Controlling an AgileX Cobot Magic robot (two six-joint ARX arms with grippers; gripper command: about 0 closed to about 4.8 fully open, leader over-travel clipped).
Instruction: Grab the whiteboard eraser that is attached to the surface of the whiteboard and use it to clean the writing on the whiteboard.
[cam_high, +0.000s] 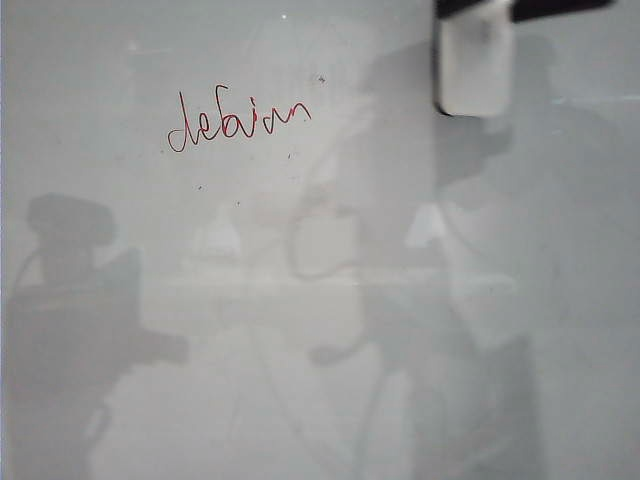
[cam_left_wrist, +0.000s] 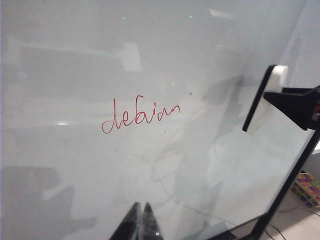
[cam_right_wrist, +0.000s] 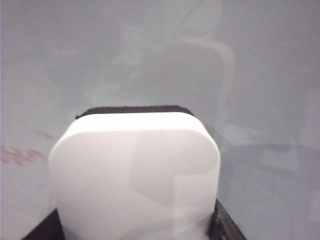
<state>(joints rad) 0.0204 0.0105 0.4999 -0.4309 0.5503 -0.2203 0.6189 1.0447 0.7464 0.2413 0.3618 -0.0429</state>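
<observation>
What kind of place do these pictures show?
Probably a lab or office test station: a large whiteboard with red writing, the whiteboard eraser held by the right gripper, and the left gripper idle nearby.

White whiteboard eraser (cam_right_wrist: 135, 175) with dark felt edge; red writing (cam_high: 238, 122) on pale grey whiteboard (cam_high: 150, 380).

Floor (cam_left_wrist: 295, 212): pale, seen only past the board's dark frame edge. Multicoloured block mat (cam_left_wrist: 307, 187) lies on it. Lighting: soft, even, indoor.

Board (cam_high: 320, 400) faced squarely from outside, viewed obliquely from left wrist, closely from right wrist, writing (cam_high: 238, 122) shared.
</observation>
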